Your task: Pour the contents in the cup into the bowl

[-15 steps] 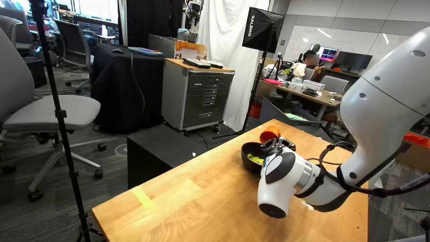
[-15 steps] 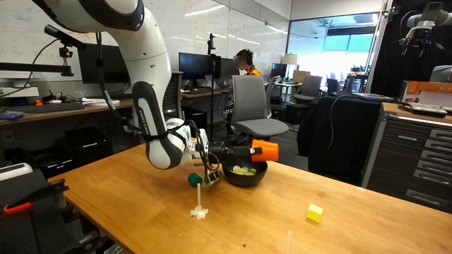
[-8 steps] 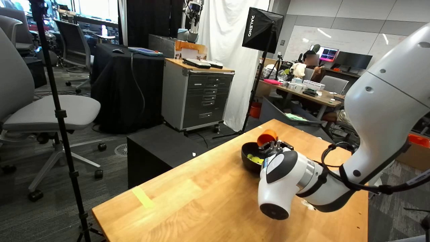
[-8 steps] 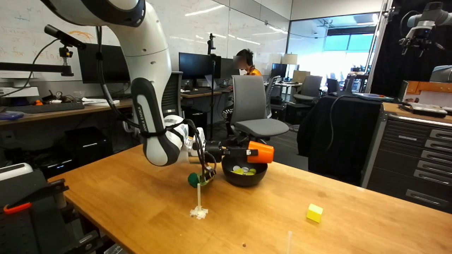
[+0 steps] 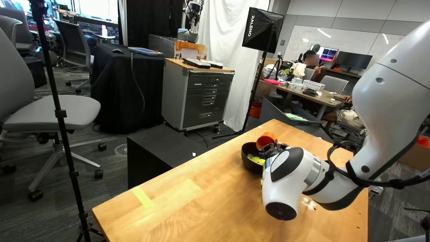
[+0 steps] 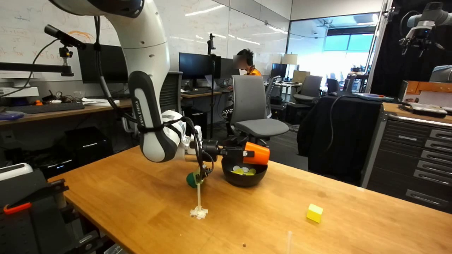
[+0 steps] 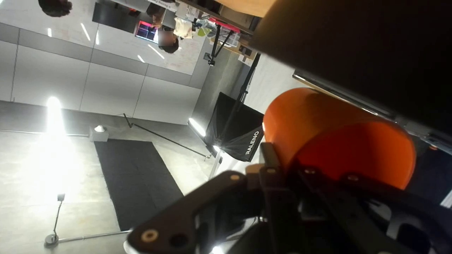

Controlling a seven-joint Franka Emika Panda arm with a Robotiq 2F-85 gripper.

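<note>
Arm (image 6: 150, 116): in an exterior view it has sunk and slid left over the last second, its forearm hanging well left of the bowl. Green rounded thing (image 6: 191, 180) near the wrist; cannot tell whether it rests on the table (image 6: 275, 204). Pale post (image 6: 198, 195), upright on a taped patch (image 6: 199, 213), same spot as earlier.

Gripper (image 6: 248, 153): clamped on the orange-red cup (image 6: 258, 153) near its wider end, one fingertip lying on the outside wall. Same hold as a second ago; gripper and cup have come left and down together.

Bowl (image 6: 243, 181): black, upright on the table, unmoved. Contents (image 6: 249, 173) in it, yellow and whitish flat pieces, lying as they did a second back.

Cup: on its side above the bowl's right part, right end dipping more than earlier. Touching the rim or apart, cannot tell. In an exterior view its mouth (image 5: 263, 143) shows, now overlapping the bowl's edge where a second ago it sat higher. Wrist view: inner wall (image 7: 370, 151) visible past the fingers.

Yellow block (image 6: 314, 213): well apart to the right, has not moved.

Far right, in an exterior view: a person's bent legs (image 5: 349, 117) show more than before, the arm having shifted right there.
</note>
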